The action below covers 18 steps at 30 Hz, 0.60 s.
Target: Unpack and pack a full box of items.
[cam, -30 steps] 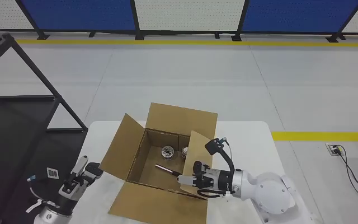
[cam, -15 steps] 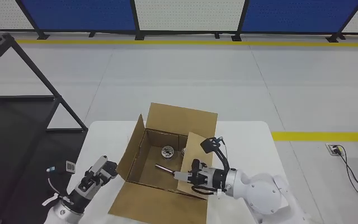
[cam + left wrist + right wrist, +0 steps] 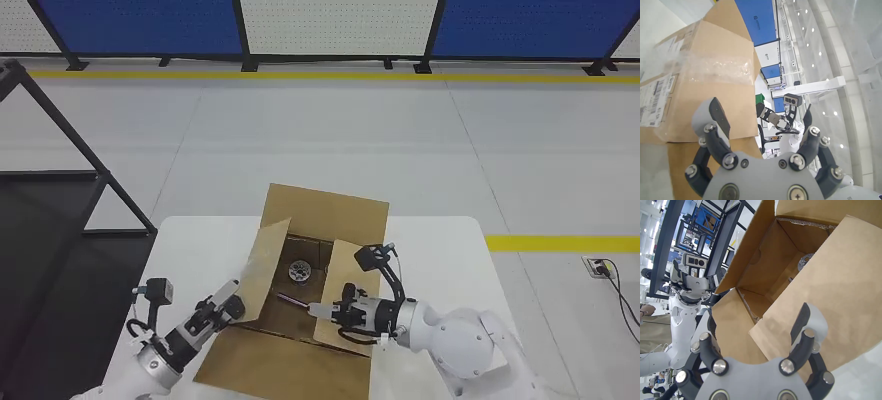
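Note:
An open cardboard box (image 3: 327, 210) sits on the white table. Inside lie a round metal part (image 3: 298, 268), which is also in the right wrist view (image 3: 804, 259), and a thin rod (image 3: 291, 298). My left gripper (image 3: 228, 301) is open and sits against the outside of the left flap (image 3: 264, 264), which leans inward over the box. That taped, labelled flap (image 3: 715, 85) lies just beyond the left gripper (image 3: 762, 117). My right gripper (image 3: 322, 311) is open at the right flap (image 3: 341, 288). A corner of that flap (image 3: 821, 291) sits between the spread fingers of the right gripper (image 3: 757, 321).
The near flap (image 3: 285, 365) lies flat toward the table's front edge and the far flap (image 3: 330, 205) leans back. A black metal rack (image 3: 60, 230) stands left of the table (image 3: 440, 240). Bare table surface lies right of the box.
The left arm swept right and pushed the left flap from leaning outward to leaning inward. The right gripper moved slightly left, and the right flap still leans inward over the box.

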Motion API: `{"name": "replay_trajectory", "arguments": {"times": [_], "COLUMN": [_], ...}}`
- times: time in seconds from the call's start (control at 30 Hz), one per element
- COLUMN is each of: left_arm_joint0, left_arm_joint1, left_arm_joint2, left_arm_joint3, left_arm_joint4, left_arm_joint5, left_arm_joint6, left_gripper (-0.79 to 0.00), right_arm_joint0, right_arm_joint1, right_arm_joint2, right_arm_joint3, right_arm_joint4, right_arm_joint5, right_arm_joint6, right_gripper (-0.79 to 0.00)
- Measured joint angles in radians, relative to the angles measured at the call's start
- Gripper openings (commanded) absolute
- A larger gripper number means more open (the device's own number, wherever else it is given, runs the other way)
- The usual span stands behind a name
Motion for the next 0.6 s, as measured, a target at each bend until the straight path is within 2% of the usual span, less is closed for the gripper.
{"name": "replay_trajectory", "arguments": {"times": [0.27, 0.6], "left_arm_joint0": [-0.034, -0.053], "left_arm_joint1": [0.004, 0.008], "left_arm_joint2": [0.067, 0.114], "left_arm_joint3": [0.016, 0.028], "left_arm_joint4": [0.071, 0.112], "left_arm_joint5": [0.053, 0.089], "left_arm_joint6": [-0.002, 0.008], "left_gripper": [0.0, 0.0], "right_arm_joint0": [0.011, 0.052], "right_arm_joint1": [-0.006, -0.014], "right_arm_joint2": [-0.049, -0.089], "right_arm_joint3": [0.034, 0.076], "right_arm_joint4": [0.004, 0.021], "right_arm_joint5": [-0.032, -0.044], "right_arm_joint6": [-0.035, -0.042], "right_gripper": [0.0, 0.0]}}
